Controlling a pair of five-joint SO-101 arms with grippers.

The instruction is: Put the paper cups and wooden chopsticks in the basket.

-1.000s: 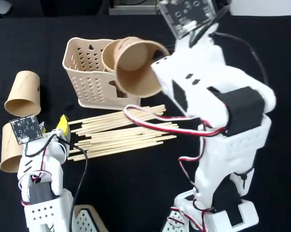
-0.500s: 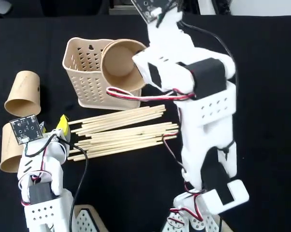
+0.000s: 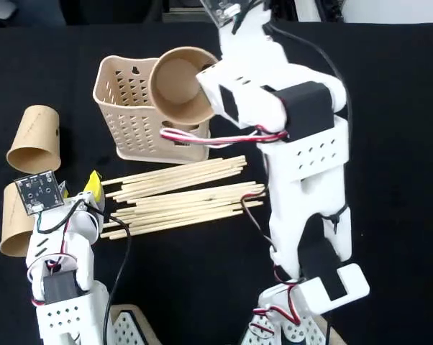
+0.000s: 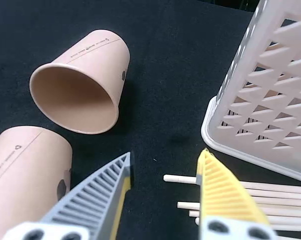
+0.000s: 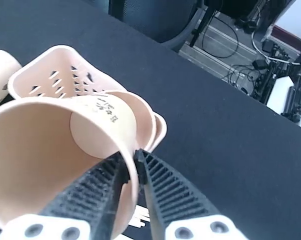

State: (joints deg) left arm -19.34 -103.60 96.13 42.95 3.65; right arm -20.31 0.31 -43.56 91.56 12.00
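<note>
My right gripper (image 5: pixel 134 156) is shut on the rim of a brown paper cup (image 3: pixel 179 85), held tilted on its side above the right end of the beige basket (image 3: pixel 130 108). A second cup rim (image 5: pixel 153 125) shows just behind it at the basket. Two more paper cups lie on their sides at the table's left, one farther back (image 3: pixel 35 138) and one nearer (image 3: pixel 11 221). A pile of wooden chopsticks (image 3: pixel 180 195) lies in front of the basket. My left gripper (image 4: pixel 163 162) stands open low over the cloth between those cups and the chopstick ends (image 4: pixel 250 200), holding nothing.
The table is covered in black cloth (image 3: pixel 389 144). The right arm's white body (image 3: pixel 303 165) stands over the right ends of the chopsticks. Chair legs and cables (image 5: pixel 240 45) lie beyond the table's far edge.
The right arm has swung left and back with the cup, bringing it from in front of the basket's right side to over it. The left arm has kept still.
</note>
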